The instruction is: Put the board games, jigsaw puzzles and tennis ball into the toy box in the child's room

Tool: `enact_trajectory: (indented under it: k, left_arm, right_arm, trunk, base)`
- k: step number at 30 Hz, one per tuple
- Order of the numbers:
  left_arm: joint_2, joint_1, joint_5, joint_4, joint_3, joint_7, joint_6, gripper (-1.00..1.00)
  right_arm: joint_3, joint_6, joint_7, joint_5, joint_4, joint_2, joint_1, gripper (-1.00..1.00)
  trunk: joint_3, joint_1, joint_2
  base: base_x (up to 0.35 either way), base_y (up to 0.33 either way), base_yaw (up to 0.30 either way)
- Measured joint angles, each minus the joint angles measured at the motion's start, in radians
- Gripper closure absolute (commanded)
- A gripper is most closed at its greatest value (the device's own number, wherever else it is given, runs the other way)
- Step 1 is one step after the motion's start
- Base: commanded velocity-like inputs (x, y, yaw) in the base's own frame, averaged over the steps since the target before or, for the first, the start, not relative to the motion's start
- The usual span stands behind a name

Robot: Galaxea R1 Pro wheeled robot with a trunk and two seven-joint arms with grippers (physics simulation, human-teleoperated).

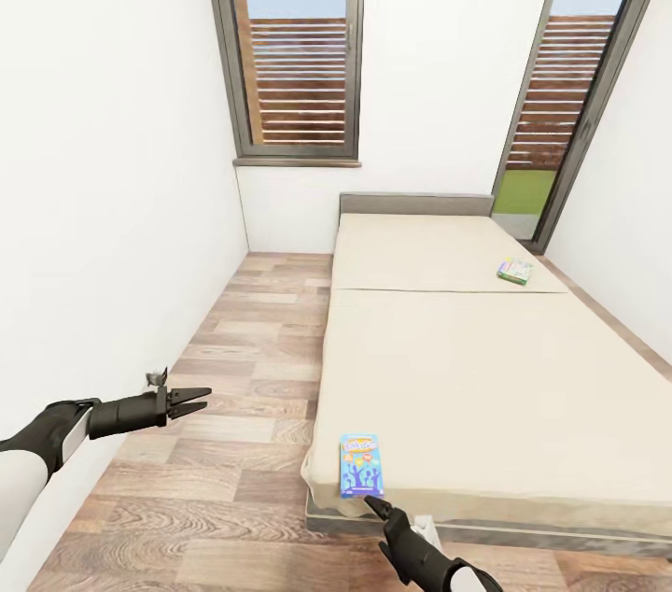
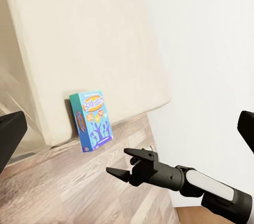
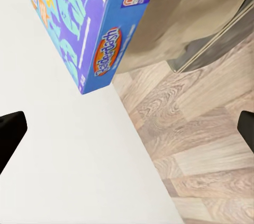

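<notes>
A blue board game [image 1: 360, 465] with purple figures lies flat on the bed [image 1: 485, 368], at its near left corner. My right gripper [image 1: 375, 506] hovers just short of that box, open, with nothing between its fingers. In the right wrist view the blue board game [image 3: 84, 17] is close ahead of the wide-apart fingertips [image 3: 10, 134]. A pale green board game [image 1: 514, 271] rests on the far pad near the right side. My left gripper [image 1: 203, 400] hangs open over the floor, left of the bed. The left wrist view shows the blue board game [image 2: 91, 121] and the right gripper [image 2: 117, 161] beside it.
A strip of wood-plank floor [image 1: 252, 359] runs between the white left wall [image 1: 103, 200] and the bed. A window [image 1: 297, 50] and a tall glass door [image 1: 569, 106] are in the far wall. The bed's grey headboard [image 1: 415, 203] stands against that wall.
</notes>
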Motion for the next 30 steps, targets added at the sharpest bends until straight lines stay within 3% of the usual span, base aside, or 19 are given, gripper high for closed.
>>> enact_trajectory:
  k: [30]
  left_arm:
    - [0.002,0.0,0.001,0.001,0.0,-0.002,-0.002,-1.0]
  right_arm:
    - [0.002,0.001,0.0,0.0,0.0,0.0,0.0,-1.0]
  trunk:
    - [0.0,0.0,0.0]
  base:
    - [0.028,0.013,0.0]
